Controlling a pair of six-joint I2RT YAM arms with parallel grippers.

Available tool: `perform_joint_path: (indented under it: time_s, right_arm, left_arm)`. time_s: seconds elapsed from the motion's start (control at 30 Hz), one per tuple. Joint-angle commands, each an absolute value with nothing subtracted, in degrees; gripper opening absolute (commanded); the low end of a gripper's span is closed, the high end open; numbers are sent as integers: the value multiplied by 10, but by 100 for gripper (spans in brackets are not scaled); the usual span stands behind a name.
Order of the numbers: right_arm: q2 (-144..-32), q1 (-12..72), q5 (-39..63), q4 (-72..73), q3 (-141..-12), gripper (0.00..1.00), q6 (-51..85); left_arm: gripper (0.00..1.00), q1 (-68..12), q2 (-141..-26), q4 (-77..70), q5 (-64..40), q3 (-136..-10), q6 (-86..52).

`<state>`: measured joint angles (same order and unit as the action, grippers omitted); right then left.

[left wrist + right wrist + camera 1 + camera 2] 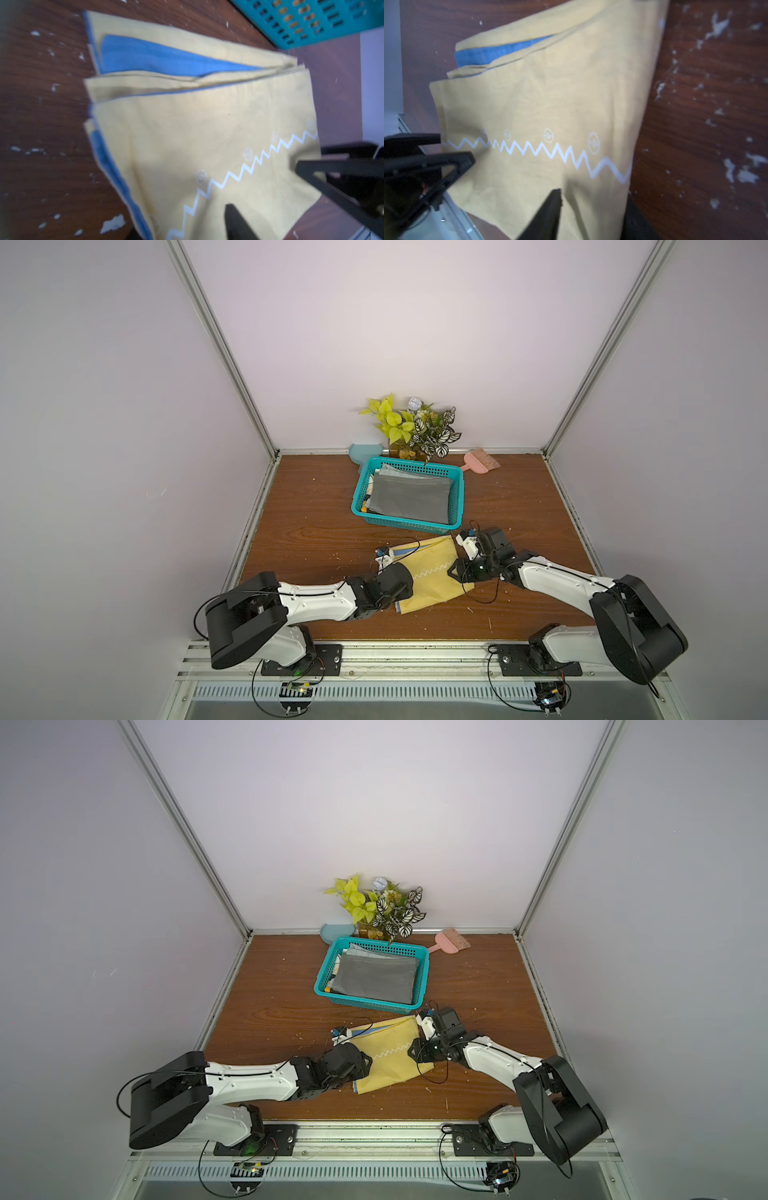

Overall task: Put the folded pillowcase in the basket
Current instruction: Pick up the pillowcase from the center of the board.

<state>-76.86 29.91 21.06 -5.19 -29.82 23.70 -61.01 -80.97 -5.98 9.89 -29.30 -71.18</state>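
The folded pillowcase [428,572] [386,1056] is yellow with a white zigzag line and blue lining, and it lies on the wooden table just in front of the teal basket [407,523] [365,1005]. My left gripper [409,580] [182,222] is closing on its left edge, one black finger on top and the other under the cloth. My right gripper [453,570] [593,197] is closing on the right edge the same way, creasing the fabric. Each wrist view shows the opposite gripper at the far edge of the pillowcase [207,135] [550,104].
Folded grey cloths [409,497] fill the basket. Behind it stand a potted plant [415,427], a teal dustpan [361,452] and a pink brush [480,462]. Enclosure walls close in on the left, right and back. White flecks dot the table [316,539].
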Motion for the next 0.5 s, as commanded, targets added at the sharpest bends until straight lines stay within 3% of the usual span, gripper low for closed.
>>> perform_joint_path:
  time_s: [0.0,0.03,0.2,0.47]
  right_arm:
    - [-767,312,208,-59,-284,8,248]
    - [-764,314,207,-64,-283,0,248]
    - [-713,333,199,-111,-288,0,257]
    - [-574,356,198,-229,-393,0,289]
  left_arm:
    - [8,-606,-821,-14,76,-283,-712]
    - [0,-606,-819,-9,78,-283,-713]
    - [0,-619,-799,33,88,-309,-696]
    - [0,-674,-794,189,114,-481,-639]
